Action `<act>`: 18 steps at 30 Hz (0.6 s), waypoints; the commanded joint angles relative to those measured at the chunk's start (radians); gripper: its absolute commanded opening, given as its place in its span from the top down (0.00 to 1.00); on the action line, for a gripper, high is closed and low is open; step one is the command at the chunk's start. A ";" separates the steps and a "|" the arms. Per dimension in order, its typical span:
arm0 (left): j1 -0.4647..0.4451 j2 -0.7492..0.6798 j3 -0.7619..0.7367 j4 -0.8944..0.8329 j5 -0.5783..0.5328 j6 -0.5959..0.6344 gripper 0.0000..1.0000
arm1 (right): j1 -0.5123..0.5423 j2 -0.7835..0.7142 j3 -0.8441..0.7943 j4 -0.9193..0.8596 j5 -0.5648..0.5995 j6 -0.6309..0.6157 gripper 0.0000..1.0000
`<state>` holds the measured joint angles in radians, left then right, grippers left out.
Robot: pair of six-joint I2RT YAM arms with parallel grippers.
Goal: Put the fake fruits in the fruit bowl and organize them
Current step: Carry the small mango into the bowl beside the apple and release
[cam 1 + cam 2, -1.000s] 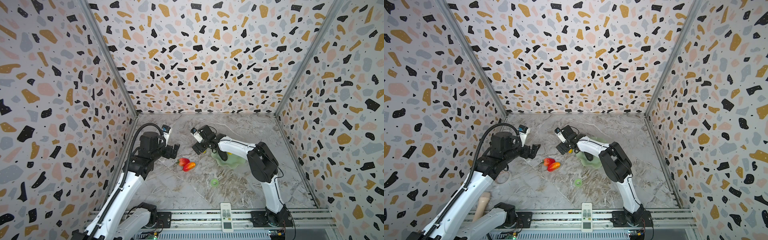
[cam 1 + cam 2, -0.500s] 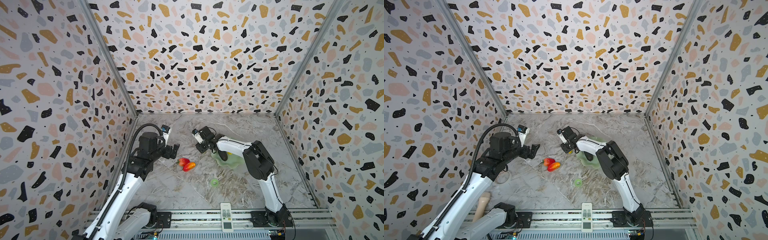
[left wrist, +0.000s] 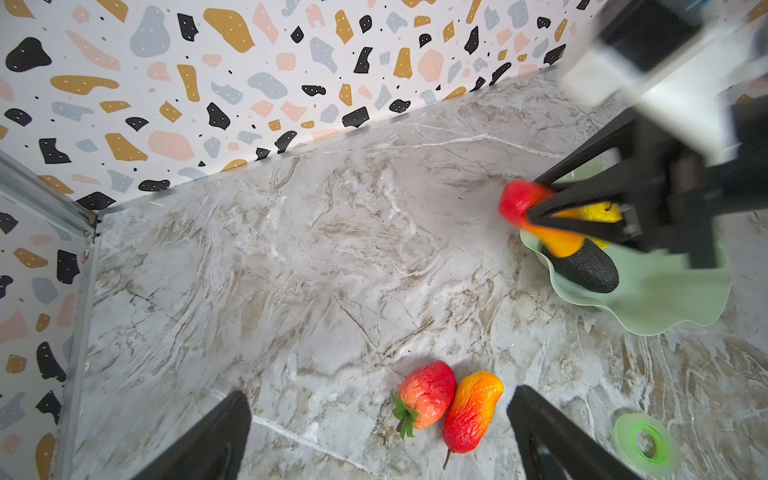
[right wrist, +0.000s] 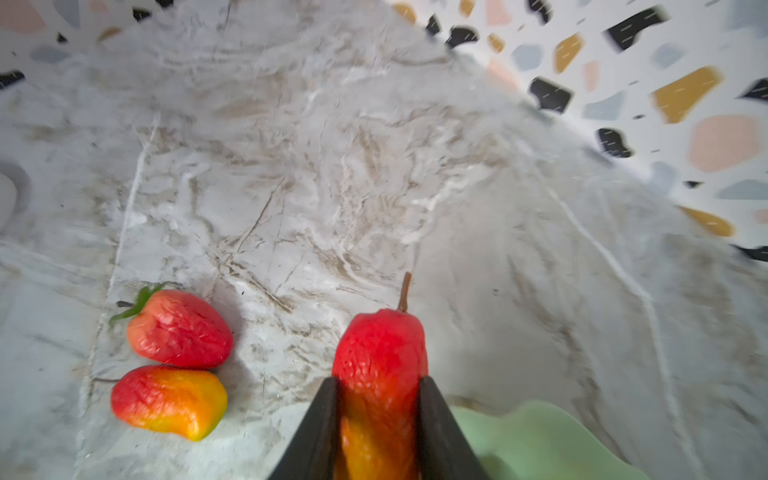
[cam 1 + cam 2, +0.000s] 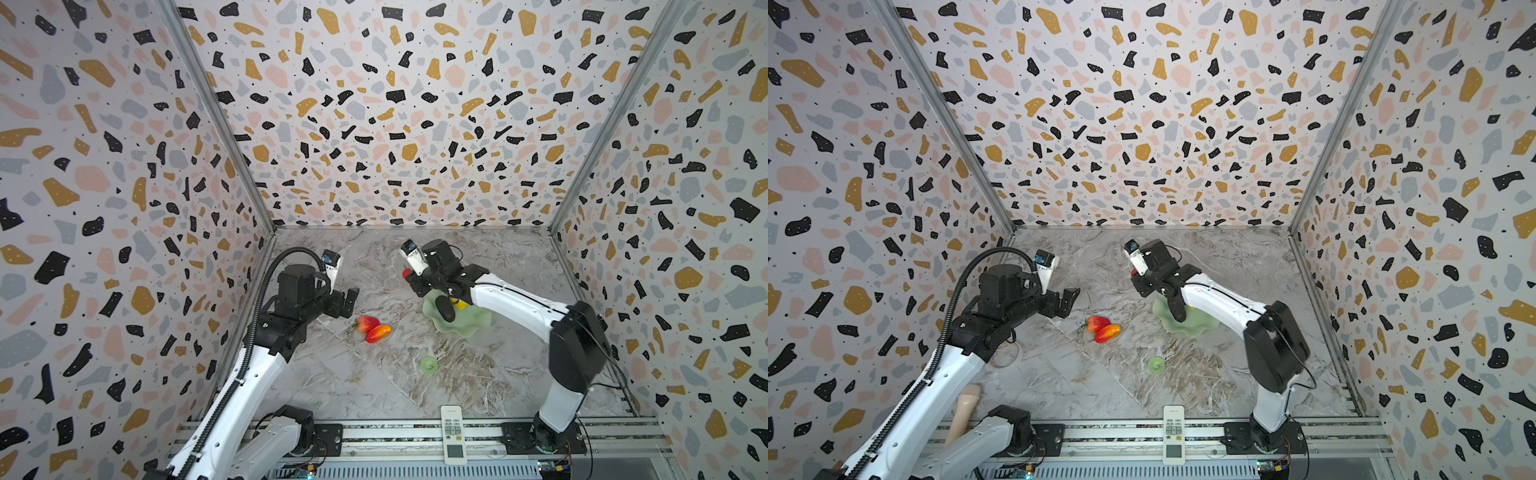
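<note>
- The surface (image 5: 374, 386) was found carrying the fruit bowl (image 5: 473, 323) on the right arm's side. A dark oval (image 3: 586, 266) and a lumpy yellow fruit (image 3: 598, 212) were noted inside it.
- The right claw (image 4: 378, 384) was found clamped on a red-orange elongated fruit (image 4: 380, 349). Its long axis ran along the fingers, stem end pointing away from the bowl, whose rim lay just behind the fingertips.
- The left claw (image 3: 378, 395) was seen spread wide and empty, near the strawberry (image 3: 426, 392) and second elongated fruit (image 3: 471, 411), which lay touching on the surface, apart from the bowl.
- A short retreat over the bowl was judged necessary before release.
</note>
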<state>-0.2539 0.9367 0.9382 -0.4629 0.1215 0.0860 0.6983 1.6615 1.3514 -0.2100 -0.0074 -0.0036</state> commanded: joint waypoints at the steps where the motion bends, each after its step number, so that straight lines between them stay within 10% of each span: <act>1: -0.005 -0.012 0.001 0.027 -0.006 0.000 0.00 | -0.074 -0.159 -0.127 0.003 0.074 0.072 0.77; 9: -0.005 -0.008 -0.004 0.042 0.009 0.003 0.00 | -0.291 -0.427 -0.444 0.013 0.041 0.231 0.79; 18: -0.005 -0.028 -0.027 0.046 0.018 -0.005 0.00 | -0.344 -0.359 -0.539 0.128 -0.012 0.282 0.79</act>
<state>-0.2539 0.9302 0.9272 -0.4496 0.1234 0.0856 0.3637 1.2850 0.8177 -0.1467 0.0067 0.2432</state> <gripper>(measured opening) 0.995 0.304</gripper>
